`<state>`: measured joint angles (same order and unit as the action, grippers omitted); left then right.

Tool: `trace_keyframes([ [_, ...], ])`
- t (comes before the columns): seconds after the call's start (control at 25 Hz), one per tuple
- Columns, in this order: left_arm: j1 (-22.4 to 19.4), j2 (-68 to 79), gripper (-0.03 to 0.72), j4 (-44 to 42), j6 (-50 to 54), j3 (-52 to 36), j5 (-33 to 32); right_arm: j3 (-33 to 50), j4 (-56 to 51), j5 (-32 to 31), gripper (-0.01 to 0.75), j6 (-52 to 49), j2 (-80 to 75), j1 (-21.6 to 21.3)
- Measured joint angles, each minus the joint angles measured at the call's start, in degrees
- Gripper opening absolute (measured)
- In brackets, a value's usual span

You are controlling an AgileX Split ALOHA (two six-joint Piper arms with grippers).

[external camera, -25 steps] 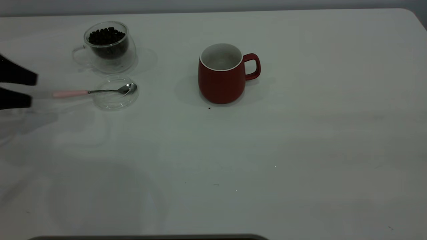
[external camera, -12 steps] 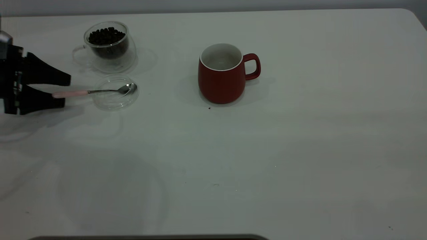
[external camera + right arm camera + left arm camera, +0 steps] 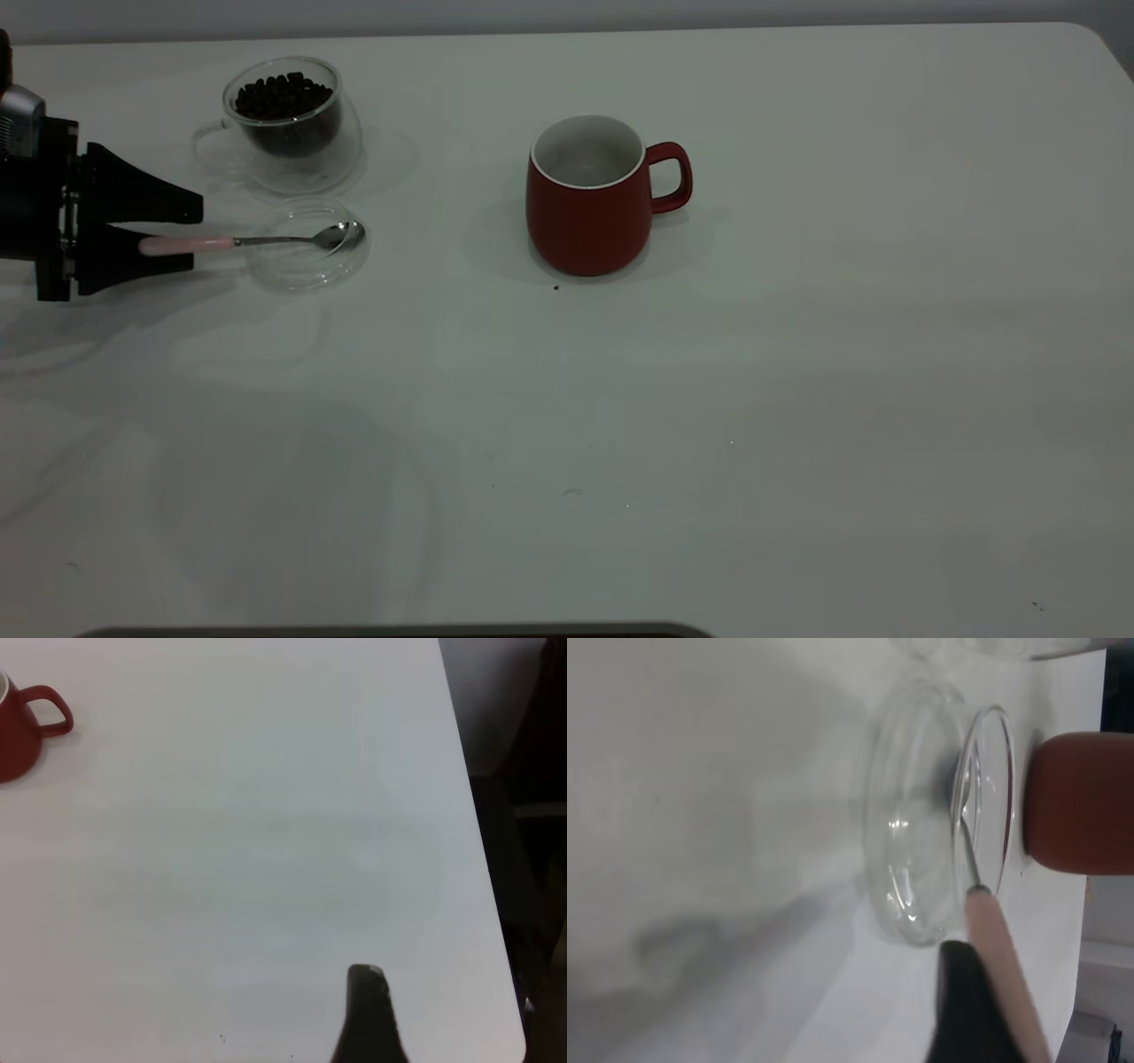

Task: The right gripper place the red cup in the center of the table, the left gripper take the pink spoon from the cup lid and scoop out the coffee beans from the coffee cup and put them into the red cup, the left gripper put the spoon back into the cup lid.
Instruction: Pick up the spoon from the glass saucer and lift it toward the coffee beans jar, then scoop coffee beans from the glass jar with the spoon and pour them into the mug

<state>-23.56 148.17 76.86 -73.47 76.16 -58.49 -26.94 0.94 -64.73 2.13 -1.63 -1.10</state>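
The red cup (image 3: 589, 204) stands upright and empty near the middle of the table (image 3: 709, 399); its side also shows in the left wrist view (image 3: 1081, 806). At the far left, the pink spoon (image 3: 190, 245) lies with its bowl on the clear cup lid (image 3: 306, 252). Behind them is the glass coffee cup (image 3: 288, 124), holding coffee beans (image 3: 282, 96). My left gripper (image 3: 195, 237) is open and straddles the pink handle. One dark fingertip (image 3: 966, 1001) lies right beside the handle (image 3: 1001, 966). My right gripper (image 3: 368, 1019) hovers over bare table near the right edge, far from the red cup (image 3: 18, 726).
The table's right edge (image 3: 483, 859) drops off to a dark floor beside my right gripper. A few tiny dark specks lie on the tabletop, one just in front of the red cup (image 3: 556, 287).
My left gripper has come in from the left edge and moved right until its fingers sit on either side of the spoon's handle. The spoon, lid and cups have not moved.
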Motion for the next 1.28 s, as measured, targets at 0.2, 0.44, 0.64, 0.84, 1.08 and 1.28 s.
trace_keyframes([
  [0.2, 0.00, 0.00, 0.331, 0.27, -0.05, 0.00, 0.00, 0.00, 0.00, 0.00, 0.591, 0.00, 0.00, 0.00],
  [0.44, -0.11, 0.00, 0.126, 0.29, 0.05, 0.00, 0.23, 0.00, 0.00, 0.00, 0.591, 0.00, 0.00, 0.00],
  [0.64, -2.57, -0.07, 0.123, -1.77, 0.05, 0.00, -1.22, 0.00, 0.00, 0.00, 0.591, 0.00, 0.00, 0.00],
  [0.84, -6.65, -2.57, 0.123, -6.46, 0.05, 0.85, -5.58, 0.00, 0.00, 0.00, 0.591, 0.00, 0.00, 0.00],
  [1.08, -6.77, -7.85, 0.123, -6.92, -1.74, 6.90, -6.41, 0.00, 0.00, 0.00, 0.591, 0.00, 0.00, 0.00],
  [1.28, -3.99, -10.64, 0.123, -6.92, -2.52, 13.43, -7.34, 0.00, 0.00, 0.00, 0.591, 0.00, 0.00, 0.00],
])
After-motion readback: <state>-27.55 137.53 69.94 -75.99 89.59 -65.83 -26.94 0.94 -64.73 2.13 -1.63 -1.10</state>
